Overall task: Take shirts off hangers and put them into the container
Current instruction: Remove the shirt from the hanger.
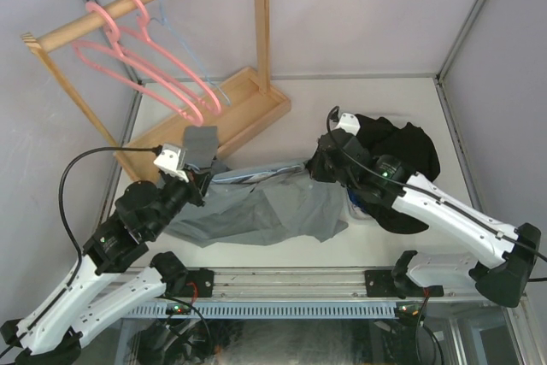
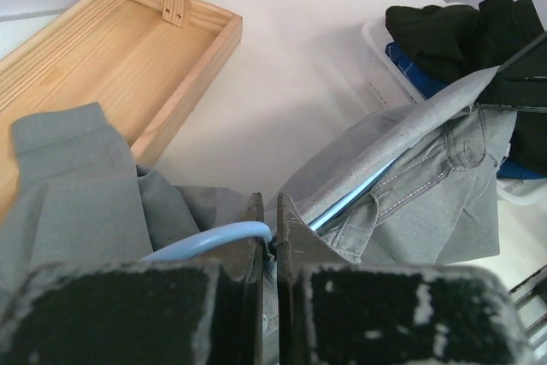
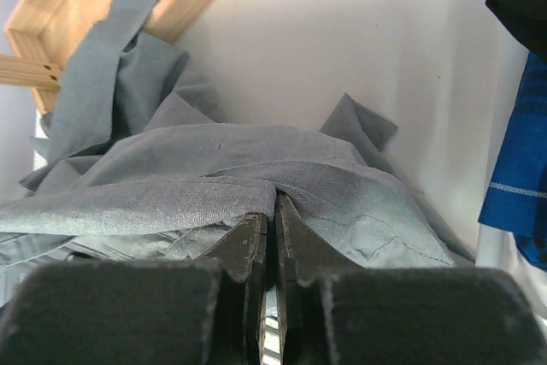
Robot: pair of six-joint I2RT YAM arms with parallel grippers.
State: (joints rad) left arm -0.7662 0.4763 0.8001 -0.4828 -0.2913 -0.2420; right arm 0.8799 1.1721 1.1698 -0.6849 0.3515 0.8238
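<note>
Two hands are clamped at opposite ends of the grey shirt [image 1: 265, 211], which lies on the desk [image 1: 385, 108] just left of the container [image 2: 380, 66]. Left hand [image 2: 267, 215] pinches the curved end of the light-blue hanger [image 2: 205, 241]; right hand [image 3: 272, 211] pinches shirt cloth nearer the container. The hanger's long axis runs hand to hand, towards the container. Judgement: the cloth must slide off that way.

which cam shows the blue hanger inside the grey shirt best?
Left wrist: the blue hanger has its hook pinched in the left fingers, wire running under the grey shirt. Top shows a faint sliver at most; right wrist, only shirt cloth.
</note>
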